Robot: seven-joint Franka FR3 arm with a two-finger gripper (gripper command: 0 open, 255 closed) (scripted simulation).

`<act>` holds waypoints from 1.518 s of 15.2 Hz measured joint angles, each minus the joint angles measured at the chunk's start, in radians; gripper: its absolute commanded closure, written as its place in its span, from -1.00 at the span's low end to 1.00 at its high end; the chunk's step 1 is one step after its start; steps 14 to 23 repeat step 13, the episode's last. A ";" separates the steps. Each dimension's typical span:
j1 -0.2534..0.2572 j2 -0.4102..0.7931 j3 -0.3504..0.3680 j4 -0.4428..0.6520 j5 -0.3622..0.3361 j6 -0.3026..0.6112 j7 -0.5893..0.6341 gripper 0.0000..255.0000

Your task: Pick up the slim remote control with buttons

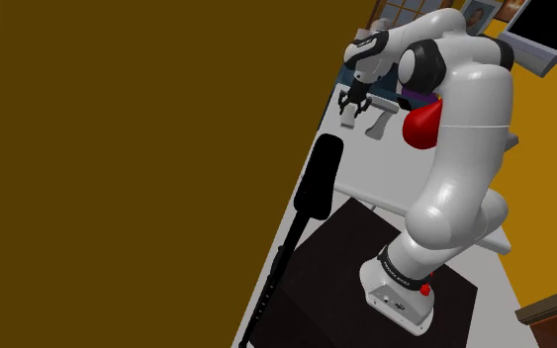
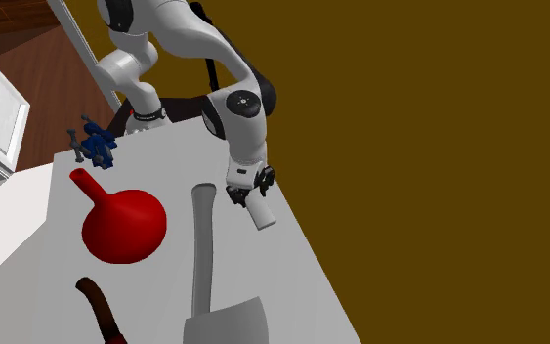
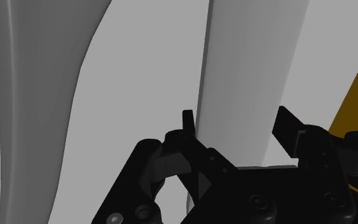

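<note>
Shoulder view: the pincer (image 1: 355,103) hung right over the white remote (image 1: 348,121) on the bench (image 1: 365,183). Second exterior view: remote (image 2: 260,211) lay beside the axe (image 2: 202,254), near the bench edge. Wrist view: pincer (image 3: 238,118) was spread apart, straddling the remote (image 3: 247,63).

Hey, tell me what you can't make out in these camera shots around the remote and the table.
Remote buttons: the wrist view shows a plain white face; in the second exterior view the tool covers one end.
Axe head: cut off by the second exterior view's bottom edge.
Dark curved handle: cut by that same edge, so I cannot name it.
Red flask: in the shoulder view the arm hides part of it.
</note>
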 measured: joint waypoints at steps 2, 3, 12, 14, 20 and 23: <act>0.002 -0.008 -0.002 0.013 -0.005 -0.020 0.005 1.00; 0.002 -0.011 -0.003 0.021 -0.007 -0.031 0.006 1.00; 0.003 -0.050 -0.015 0.088 -0.027 -0.133 0.017 1.00; 0.003 -0.052 -0.016 0.092 -0.028 -0.139 0.018 1.00; 0.003 -0.052 -0.016 0.092 -0.028 -0.139 0.018 1.00; 0.003 -0.052 -0.016 0.092 -0.028 -0.139 0.018 1.00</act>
